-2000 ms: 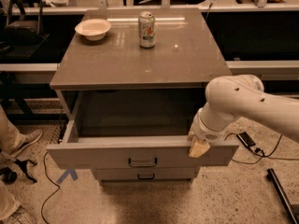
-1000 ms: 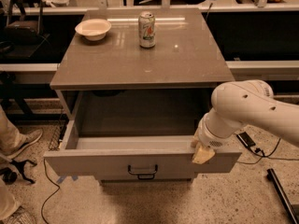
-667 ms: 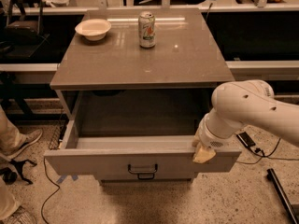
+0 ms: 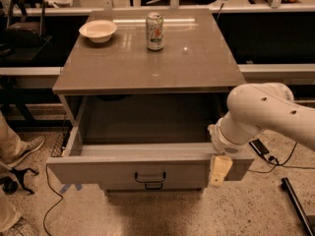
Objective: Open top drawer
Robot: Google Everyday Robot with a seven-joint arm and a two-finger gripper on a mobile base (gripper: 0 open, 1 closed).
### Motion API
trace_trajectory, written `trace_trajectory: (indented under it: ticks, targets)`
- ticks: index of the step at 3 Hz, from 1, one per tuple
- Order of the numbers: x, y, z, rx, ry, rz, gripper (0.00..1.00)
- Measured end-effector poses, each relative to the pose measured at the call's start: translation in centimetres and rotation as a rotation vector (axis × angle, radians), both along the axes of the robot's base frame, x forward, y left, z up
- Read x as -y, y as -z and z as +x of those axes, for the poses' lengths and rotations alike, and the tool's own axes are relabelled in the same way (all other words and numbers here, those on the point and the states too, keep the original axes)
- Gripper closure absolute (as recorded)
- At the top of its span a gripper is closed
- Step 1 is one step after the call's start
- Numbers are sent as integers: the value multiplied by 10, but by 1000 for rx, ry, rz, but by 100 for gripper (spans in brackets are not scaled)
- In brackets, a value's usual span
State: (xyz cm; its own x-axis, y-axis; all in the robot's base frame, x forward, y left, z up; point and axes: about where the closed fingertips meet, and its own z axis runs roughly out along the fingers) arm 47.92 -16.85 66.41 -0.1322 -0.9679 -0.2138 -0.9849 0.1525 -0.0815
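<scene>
The top drawer (image 4: 128,170) of the grey cabinet stands pulled far out, showing its deep grey, empty inside. Its wide flat front carries a small dark bar handle (image 4: 150,177) near the middle. My gripper (image 4: 220,170) hangs over the right end of the drawer front, its cream-coloured fingertip lying against the outer face. The white arm (image 4: 266,112) reaches in from the right and hides the drawer's right corner. A second handle peeks out just below the top drawer's front.
On the cabinet top (image 4: 197,58) stand a white bowl (image 4: 98,30) at the back left and a drink can (image 4: 154,31) at the back middle. A person's shoe (image 4: 22,149) and cables (image 4: 51,200) lie on the floor at the left. A dark shelf runs behind.
Since two seconds ago the drawer has come further out toward the camera, with my gripper moving with its right end. In the last second my gripper opened wide while the drawer stayed put.
</scene>
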Motion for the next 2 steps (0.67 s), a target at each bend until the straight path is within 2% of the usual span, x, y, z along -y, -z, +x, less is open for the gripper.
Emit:
trace_trajectory:
  ticks: [1,2]
  targets:
    - [20,-36,1,16,40,5,0]
    - [46,-93,4,57,70,-28,0]
